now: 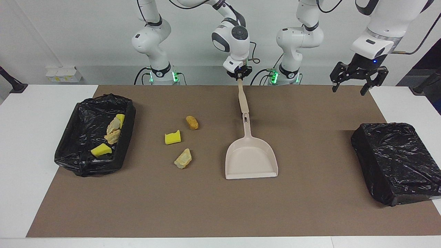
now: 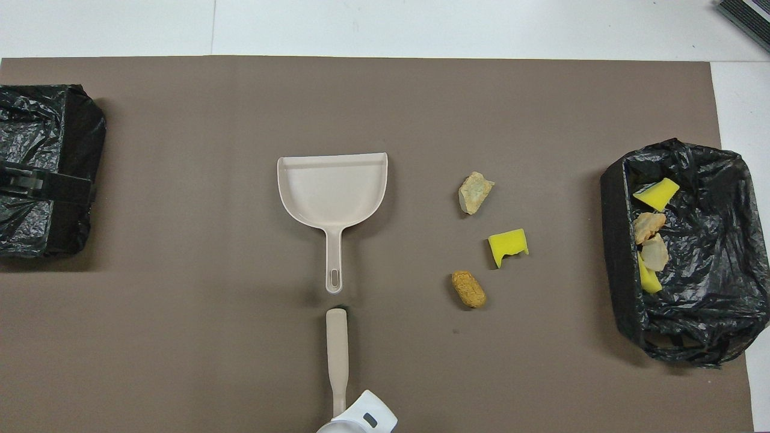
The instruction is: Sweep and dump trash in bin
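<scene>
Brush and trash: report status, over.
Right gripper shut on brush handle, near the robots. Left gripper open, waiting above the table's edge. Three trash pieces loose on the mat between dustpan and bin. Nothing in the way.

Robot lab: two arms point(image 1: 151, 41) bolted beside papered table point(image 1: 310, 206)

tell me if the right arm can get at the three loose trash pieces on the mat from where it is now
Probably yes. The right gripper is shut on the brush, and bare mat lies between it and the three trash pieces. The dustpan sits beside that path, not in it.
</scene>
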Available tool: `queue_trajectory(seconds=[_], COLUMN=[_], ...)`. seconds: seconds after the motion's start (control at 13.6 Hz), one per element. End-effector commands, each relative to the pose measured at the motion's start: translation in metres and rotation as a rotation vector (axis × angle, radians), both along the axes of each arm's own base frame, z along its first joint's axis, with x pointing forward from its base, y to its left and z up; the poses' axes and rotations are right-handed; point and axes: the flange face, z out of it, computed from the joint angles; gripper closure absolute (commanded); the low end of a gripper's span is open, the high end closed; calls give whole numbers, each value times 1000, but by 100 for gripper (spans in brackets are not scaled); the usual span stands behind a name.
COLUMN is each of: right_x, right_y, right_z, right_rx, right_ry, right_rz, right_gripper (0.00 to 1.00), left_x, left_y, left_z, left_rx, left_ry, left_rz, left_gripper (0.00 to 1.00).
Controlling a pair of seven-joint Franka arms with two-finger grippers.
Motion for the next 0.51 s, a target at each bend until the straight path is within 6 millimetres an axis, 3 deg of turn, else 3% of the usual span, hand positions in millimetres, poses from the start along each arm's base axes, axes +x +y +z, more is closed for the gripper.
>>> queue_trajectory(seconds=[0.0, 0.22, 0.29, 0.44], right_x=[4, 14, 18, 34], right_y=[5, 11, 3, -34], right_z=[1, 18, 30, 81], right_rx=[10, -45, -65, -95], right_ry=[15, 53, 44, 12], right_rz=[-32, -27, -20, 3], right_gripper=[100, 100, 100, 100], left_x=[-1, -1, -1, -1], left_y=[3, 3, 3, 3], left_z=[4, 5, 5, 4], left_rx=[-8, -9, -9, -10], left_ry=[7, 3, 6, 7], left_rz=[-3, 0, 5, 1], left_gripper=[0, 0, 0, 0])
